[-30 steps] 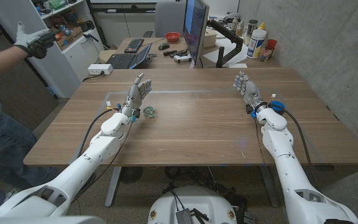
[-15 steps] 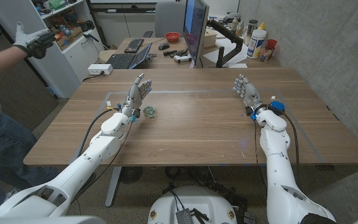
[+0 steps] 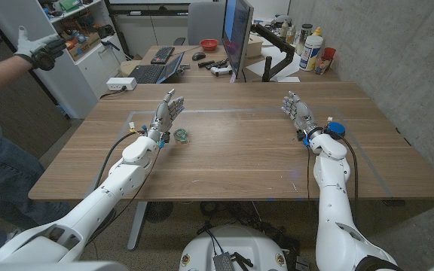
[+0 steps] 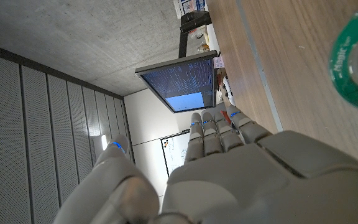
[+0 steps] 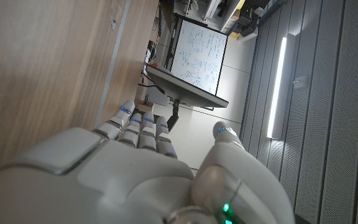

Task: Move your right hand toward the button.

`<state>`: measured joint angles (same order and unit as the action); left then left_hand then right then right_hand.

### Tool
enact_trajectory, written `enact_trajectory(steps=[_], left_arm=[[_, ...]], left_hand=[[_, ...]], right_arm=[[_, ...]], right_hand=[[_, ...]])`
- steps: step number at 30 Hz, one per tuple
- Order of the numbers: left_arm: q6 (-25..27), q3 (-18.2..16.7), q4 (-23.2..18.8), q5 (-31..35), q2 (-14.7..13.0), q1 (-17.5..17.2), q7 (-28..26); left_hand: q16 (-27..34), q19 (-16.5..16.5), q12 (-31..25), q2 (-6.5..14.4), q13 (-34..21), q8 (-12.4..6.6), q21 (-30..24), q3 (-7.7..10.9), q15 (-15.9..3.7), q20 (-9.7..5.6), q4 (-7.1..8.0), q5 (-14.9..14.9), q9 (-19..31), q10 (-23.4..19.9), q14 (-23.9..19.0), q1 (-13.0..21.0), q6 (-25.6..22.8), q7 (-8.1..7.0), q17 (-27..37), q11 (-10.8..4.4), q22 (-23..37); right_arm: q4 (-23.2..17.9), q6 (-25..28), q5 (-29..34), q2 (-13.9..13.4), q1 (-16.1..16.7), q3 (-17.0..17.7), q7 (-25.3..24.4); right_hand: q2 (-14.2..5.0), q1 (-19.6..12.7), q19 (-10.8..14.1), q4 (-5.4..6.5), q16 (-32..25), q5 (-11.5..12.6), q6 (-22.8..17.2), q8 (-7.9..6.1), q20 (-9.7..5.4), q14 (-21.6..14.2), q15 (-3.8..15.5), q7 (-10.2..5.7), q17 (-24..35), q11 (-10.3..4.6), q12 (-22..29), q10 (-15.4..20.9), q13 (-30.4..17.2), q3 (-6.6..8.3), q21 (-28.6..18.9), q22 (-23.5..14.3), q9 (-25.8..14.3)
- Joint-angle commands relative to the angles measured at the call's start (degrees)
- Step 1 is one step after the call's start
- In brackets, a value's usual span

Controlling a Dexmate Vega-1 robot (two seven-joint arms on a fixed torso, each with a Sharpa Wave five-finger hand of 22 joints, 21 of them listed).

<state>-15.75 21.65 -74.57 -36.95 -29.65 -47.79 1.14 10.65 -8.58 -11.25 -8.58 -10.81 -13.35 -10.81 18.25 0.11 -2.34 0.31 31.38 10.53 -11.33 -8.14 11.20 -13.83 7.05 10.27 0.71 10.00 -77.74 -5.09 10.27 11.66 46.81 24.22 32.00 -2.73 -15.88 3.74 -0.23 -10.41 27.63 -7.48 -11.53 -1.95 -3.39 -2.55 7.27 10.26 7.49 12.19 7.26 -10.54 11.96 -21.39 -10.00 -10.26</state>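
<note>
A small green round object (image 3: 181,136) lies on the wooden table (image 3: 239,150), just right of my left hand (image 3: 166,111); its green rim (image 4: 356,59) also shows in the left wrist view. My left hand (image 4: 229,168) stands with fingers straight and together, holding nothing. My right hand (image 3: 297,110) is raised at the table's right side, fingers extended and empty, far from the green object. A blue round piece (image 3: 336,128) sits close beside my right wrist; I cannot tell whether it lies on the table. In the right wrist view my right hand (image 5: 129,168) is over bare wood.
A monitor (image 3: 236,34) stands past the table's far edge, with a second desk holding a keyboard (image 3: 148,73) and bottles (image 3: 311,47) behind it. A person's gloved hand (image 3: 40,50) reaches in at the far left. A concrete wall runs along the right.
My right forearm has shifted slightly toward the table's middle. The left arm and the green object have not moved.
</note>
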Motion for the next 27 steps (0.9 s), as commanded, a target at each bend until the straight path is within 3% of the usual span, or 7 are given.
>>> enact_trajectory(steps=[1, 27], left_arm=[[-0.04, -0.01, -1.07, 0.38, -0.43, -0.28, -0.19], [0.45, -0.12, -2.79, 0.48, -1.3, -0.68, -0.16]], left_hand=[[0.15, -0.14, -0.25, 0.17, -0.06, 0.16, -0.36, 0.08, -0.15, -1.47, -0.28, 0.22, 0.28, -0.09, -0.27, 0.54, -0.7, -0.2, 0.2, -0.04, 0.33], [0.15, 0.26, -0.23, 0.4, -0.06, 0.47, -0.34, -0.21, -0.16, -1.4, -0.52, 0.39, 0.31, 0.02, -0.09, 0.65, -0.8, -0.39, 0.21, -0.03, 0.35]], right_arm=[[-0.85, 0.49, 1.92, 0.71, -0.04, 0.39, 0.5], [-6.63, 3.05, 6.41, 0.65, 2.27, -1.75, -1.68]], right_hand=[[-0.29, -0.44, 0.48, -0.19, -0.4, 0.16, -0.21, -0.06, -1.36, -0.54, -0.18, -0.5, 0.19, 0.14, 0.29, 0.24, -0.1, 0.11, 0.09, -0.23, -0.32], [-0.43, -0.91, 0.66, -0.69, -0.4, 0.38, -0.71, -0.1, -1.36, -0.81, 0.21, -1.32, 0.11, -0.36, 0.44, 0.85, -0.12, 0.17, 0.59, -0.24, -0.35]])
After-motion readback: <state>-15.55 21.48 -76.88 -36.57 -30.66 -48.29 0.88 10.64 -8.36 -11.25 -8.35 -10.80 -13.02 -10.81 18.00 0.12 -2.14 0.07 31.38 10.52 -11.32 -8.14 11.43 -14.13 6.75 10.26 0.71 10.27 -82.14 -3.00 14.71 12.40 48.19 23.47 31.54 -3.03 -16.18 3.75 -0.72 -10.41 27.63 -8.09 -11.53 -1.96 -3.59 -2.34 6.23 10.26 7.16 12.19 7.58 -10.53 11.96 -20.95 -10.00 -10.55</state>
